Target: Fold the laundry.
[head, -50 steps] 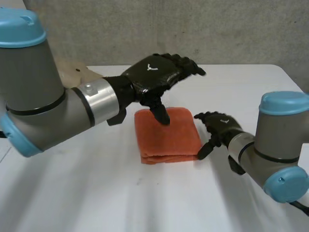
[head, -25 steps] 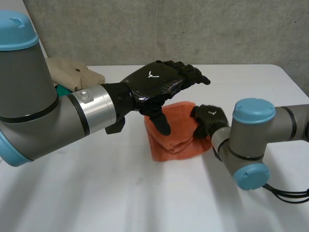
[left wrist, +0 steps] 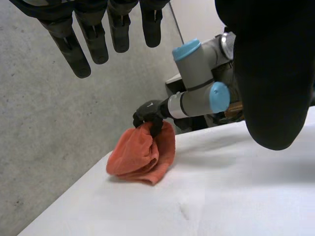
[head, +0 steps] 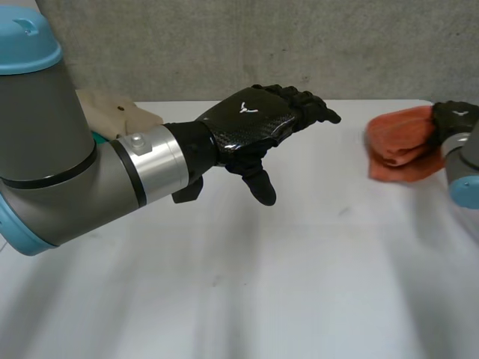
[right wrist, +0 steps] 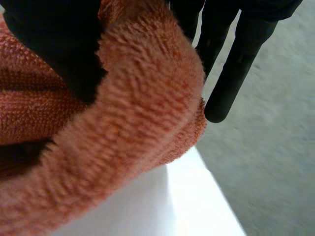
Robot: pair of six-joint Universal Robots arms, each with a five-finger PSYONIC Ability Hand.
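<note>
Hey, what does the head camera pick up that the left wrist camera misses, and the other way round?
Head view adds: a beige cloth at the far left of the white table, behind the left arm, and the back of the open left hand above the table's middle. Left wrist view adds: the right arm with its grey joints and blue caps. Shared: the table, the bunched orange towel near its edge, and the right hand gripping the towel's top.

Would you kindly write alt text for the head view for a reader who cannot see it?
The robot's right hand grips a bunched orange towel at the right edge of the white table. Its left hand hovers open above the table's middle.
</note>
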